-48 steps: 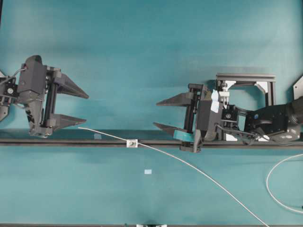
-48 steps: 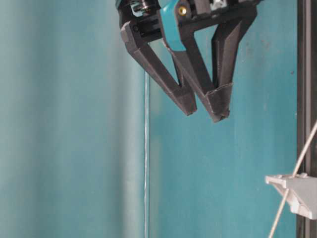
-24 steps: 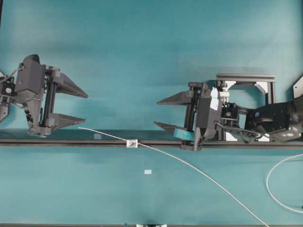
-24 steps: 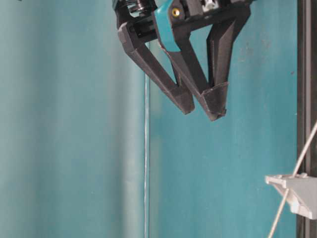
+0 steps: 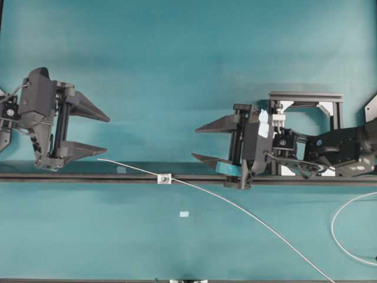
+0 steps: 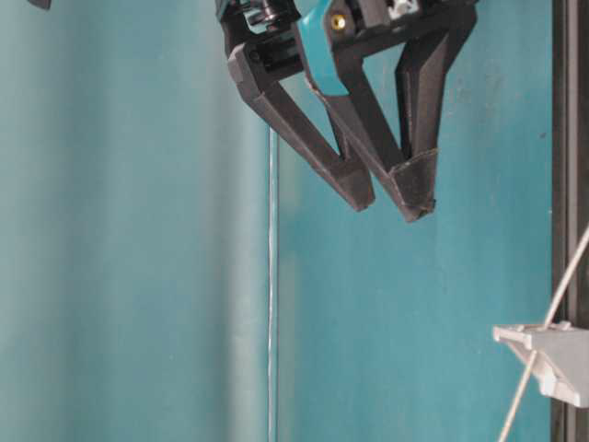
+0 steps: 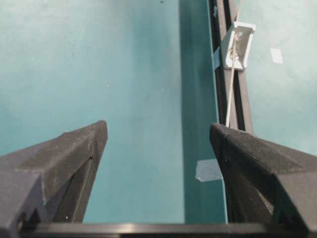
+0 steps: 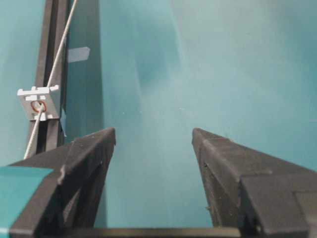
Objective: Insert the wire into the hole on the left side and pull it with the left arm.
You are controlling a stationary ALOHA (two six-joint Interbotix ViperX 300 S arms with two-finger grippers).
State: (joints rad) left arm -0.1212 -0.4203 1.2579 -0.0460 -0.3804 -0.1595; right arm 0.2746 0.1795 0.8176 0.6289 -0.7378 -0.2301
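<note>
Teal desk, black rail running across.
Wire threaded through bracket hole; left gripper and right gripper spread, holding nothing.

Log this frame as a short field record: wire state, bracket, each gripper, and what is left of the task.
wire: the wire already runs through the hole; its free end lies near the left gripper's lower finger
bracket: white bracket sits on the black rail
left gripper: left gripper open, holding nothing
right gripper: right gripper open, holding nothing, above the rail
remaining: insertion looks done; the left-arm pull looks done too
</note>
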